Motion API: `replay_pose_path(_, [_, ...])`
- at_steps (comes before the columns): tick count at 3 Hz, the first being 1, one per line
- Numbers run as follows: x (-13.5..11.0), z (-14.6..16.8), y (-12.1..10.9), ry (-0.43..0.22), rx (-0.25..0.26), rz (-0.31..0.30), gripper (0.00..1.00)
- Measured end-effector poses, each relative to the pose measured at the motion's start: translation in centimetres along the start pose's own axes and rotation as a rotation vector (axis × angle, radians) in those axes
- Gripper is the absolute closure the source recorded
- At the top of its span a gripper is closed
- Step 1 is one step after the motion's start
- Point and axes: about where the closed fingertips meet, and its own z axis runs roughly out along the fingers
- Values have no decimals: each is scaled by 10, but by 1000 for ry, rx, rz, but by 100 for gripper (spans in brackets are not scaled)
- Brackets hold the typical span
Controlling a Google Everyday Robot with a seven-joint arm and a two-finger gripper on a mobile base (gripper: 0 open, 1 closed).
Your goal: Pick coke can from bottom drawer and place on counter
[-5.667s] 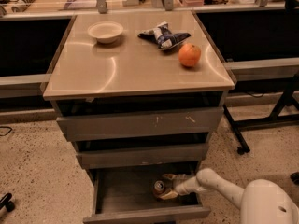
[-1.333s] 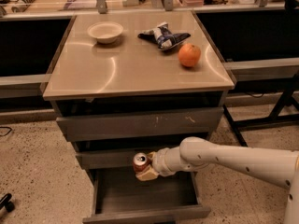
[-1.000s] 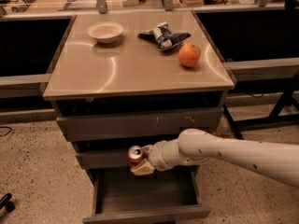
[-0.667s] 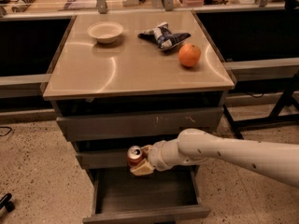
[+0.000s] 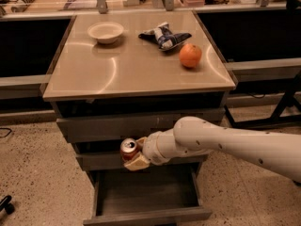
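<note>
white bowl (image 5: 106, 32), crumpled bag (image 5: 163, 36), orange (image 5: 190, 55)

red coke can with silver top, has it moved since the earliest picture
Yes. The red coke can, shut in the gripper, has risen out of the open grey bottom drawer to the middle drawer's front.

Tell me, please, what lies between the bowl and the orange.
A crumpled bag, in the camera view; the gripper holds the coke can above the open bottom drawer.
</note>
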Motion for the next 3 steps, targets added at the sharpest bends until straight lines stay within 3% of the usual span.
replay_pose_path(1, [-59,-25,14,26,10,-42,100])
replay_pose_path(2, [-124,-49,32,81,52,-122,100])
replay_pose_path(3, [-153,-68,38,75,98,-144,100])
